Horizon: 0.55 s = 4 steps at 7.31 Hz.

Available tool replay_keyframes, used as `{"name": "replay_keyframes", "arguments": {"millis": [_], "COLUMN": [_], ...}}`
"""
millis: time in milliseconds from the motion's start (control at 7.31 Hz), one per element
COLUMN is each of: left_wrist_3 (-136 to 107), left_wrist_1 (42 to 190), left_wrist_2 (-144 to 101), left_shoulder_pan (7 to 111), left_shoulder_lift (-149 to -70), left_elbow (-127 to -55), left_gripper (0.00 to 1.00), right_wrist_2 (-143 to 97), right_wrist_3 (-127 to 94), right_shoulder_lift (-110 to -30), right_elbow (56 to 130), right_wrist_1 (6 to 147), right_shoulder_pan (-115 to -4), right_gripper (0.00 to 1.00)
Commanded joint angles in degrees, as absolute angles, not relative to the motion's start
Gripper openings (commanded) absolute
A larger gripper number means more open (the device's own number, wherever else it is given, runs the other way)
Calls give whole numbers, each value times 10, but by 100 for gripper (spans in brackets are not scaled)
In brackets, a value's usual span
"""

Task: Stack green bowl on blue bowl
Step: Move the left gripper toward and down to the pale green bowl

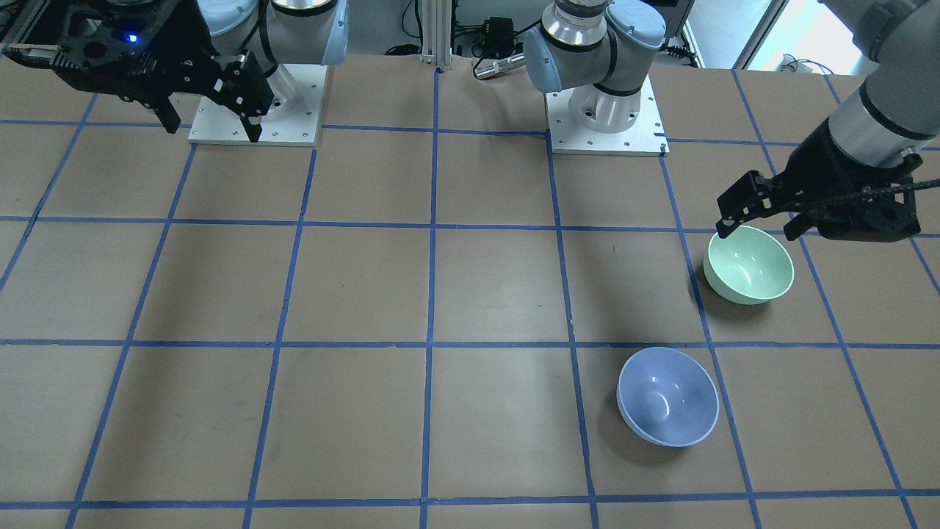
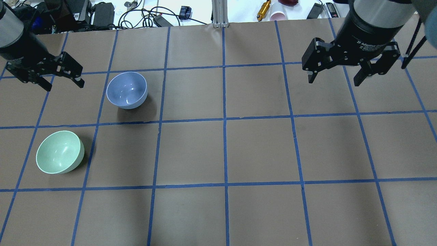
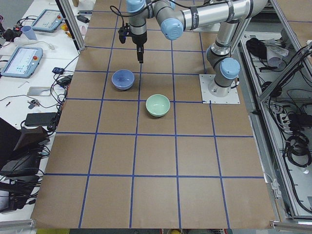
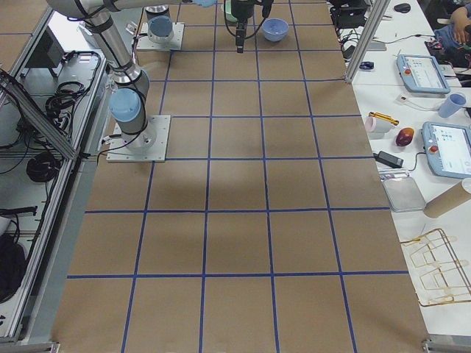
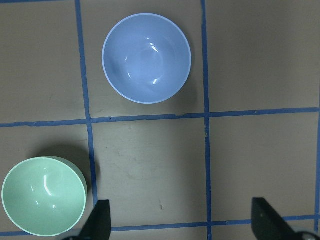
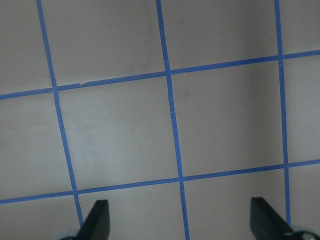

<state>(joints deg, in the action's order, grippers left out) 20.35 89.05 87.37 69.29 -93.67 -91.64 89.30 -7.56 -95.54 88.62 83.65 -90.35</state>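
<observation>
The green bowl (image 1: pixel 749 266) stands upright on the brown table, near the robot's left side; it also shows in the overhead view (image 2: pixel 59 152) and the left wrist view (image 5: pixel 44 196). The blue bowl (image 1: pixel 667 397) stands upright about one grid square away, apart from it (image 2: pixel 126 90) (image 5: pixel 146 58). My left gripper (image 2: pixel 64 85) is open and empty, held high above the table between the two bowls (image 1: pixel 756 234) (image 5: pixel 182 222). My right gripper (image 2: pixel 333 82) is open and empty, high over the other half of the table (image 1: pixel 213 132) (image 6: pixel 180 220).
Blue tape lines divide the brown table into squares. Two white base plates (image 1: pixel 255 103) (image 1: pixel 606 117) sit at the robot's edge. Cables, a pink cup (image 2: pixel 279 15) and tools lie beyond the far edge. Tablets lie on side benches (image 3: pixel 19 61).
</observation>
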Motion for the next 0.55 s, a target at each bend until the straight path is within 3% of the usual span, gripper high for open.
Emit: {"name": "replay_keyframes", "arguments": {"millis": [0,410], "left_wrist_3": [297,390], "left_wrist_1": [861,786], "left_wrist_2": [878,880], "left_shoulder_pan": [631,559], "left_shoulder_lift": [-962,-983], "left_elbow": [-948,-1008], "left_gripper": [100,100], "right_wrist_2": [893,893], "right_wrist_3": [-76,-76], "right_shoulder_lift": [-955,-955], "right_elbow": [886,886], "right_wrist_1": [836,837], "right_shoulder_pan": [-904,-904], "right_gripper": [100,100]}}
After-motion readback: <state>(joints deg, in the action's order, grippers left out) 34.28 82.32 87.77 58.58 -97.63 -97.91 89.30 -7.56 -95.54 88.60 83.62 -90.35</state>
